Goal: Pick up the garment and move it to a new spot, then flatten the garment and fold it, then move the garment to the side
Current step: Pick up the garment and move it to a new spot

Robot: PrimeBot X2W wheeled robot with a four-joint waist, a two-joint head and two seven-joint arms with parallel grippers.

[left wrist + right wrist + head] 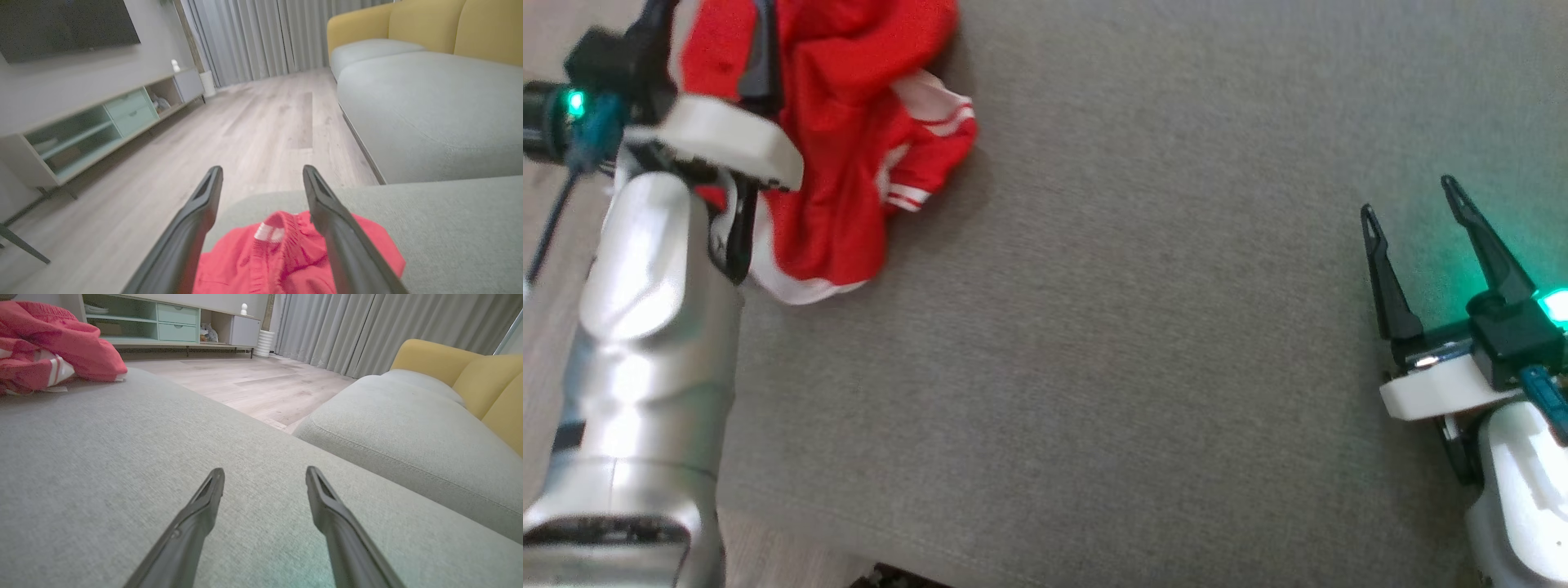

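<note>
Closest to the head camera is the robot's silver left forearm (pixel 645 327), reaching along the left edge of the grey sofa seat (pixel 1094 367) toward its far left corner. That's where the garment (pixel 849 122) is: a red knit thing with white stripes, dumped in a crumpled heap right by the corner, with the wood floor (pixel 253 122) dropping away just past it.

Left jaws are spread wide and hang right over the heap. From the wrist camera you can see the two dark fingers (pixel 192 228) straddling a bunched red ridge with nothing pinched between them. My read is it's lined up that way so closing would catch a thick fold rather than one flat layer, which should lift the whole bundle.

Right jaws are wide apart too, holding nothing, with their fingers (pixel 1388 278) low over bare cushion near the right edge, well apart from the garment. I'd guess that arm sits there to be out of the way and leave the middle of the seat free as the new spot, since flattening and folding needs room.

So none of the task looks done yet; this is the first pick. One worry: the heap is so near the corner that a sloppy grab could drag a sleeve off onto the floor.
</note>
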